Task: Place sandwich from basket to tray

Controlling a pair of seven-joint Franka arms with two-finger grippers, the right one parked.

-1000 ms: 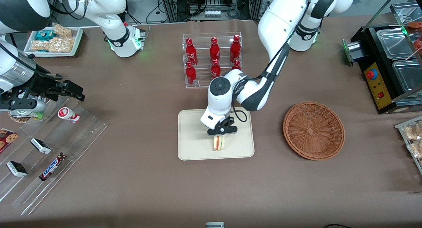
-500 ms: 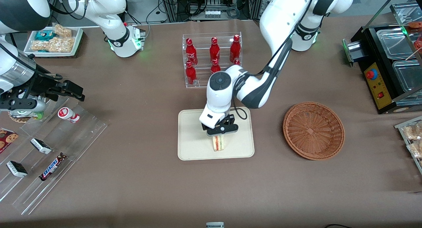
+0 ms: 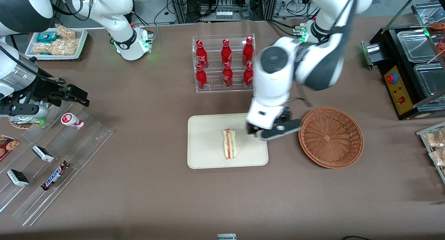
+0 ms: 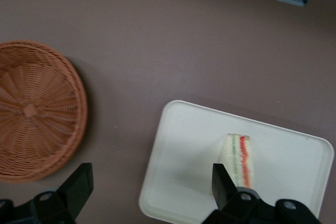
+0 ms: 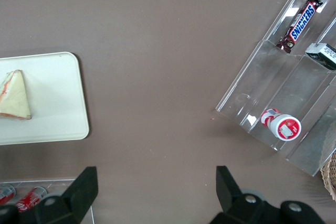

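Starting at the parked arm's end of the worktop, a clear stepped rack point(image 3: 52, 156) is showing a chocolate bar point(image 3: 55, 180) whose wrapper reads "SNICKERS", legible in the front and right wrist views. The small red-and-white cup point(image 3: 72, 121) and the dark packets on the same rack are carrying print too small to make out.

Moving to the middle, the red bottles point(image 3: 226, 61) in their clear stand are wearing white script lettering, but I cannot read it with certainty.

Now the main event: the sandwich point(image 3: 229, 148) is lying on the tray point(image 3: 205, 146), near the tray's middle, its red and green filling stripes facing up. Nothing is gripping it.

The gripper point(image 3: 276, 131) is hanging above the worktop, over the tray's corner on the basket side, between sandwich and basket point(image 3: 330, 137). Its jaws are standing wide apart and carrying nothing. The basket is sitting empty.

So the job is looking done to me: sandwich delivered, release complete. All that seems left is for the arm to pull clear.
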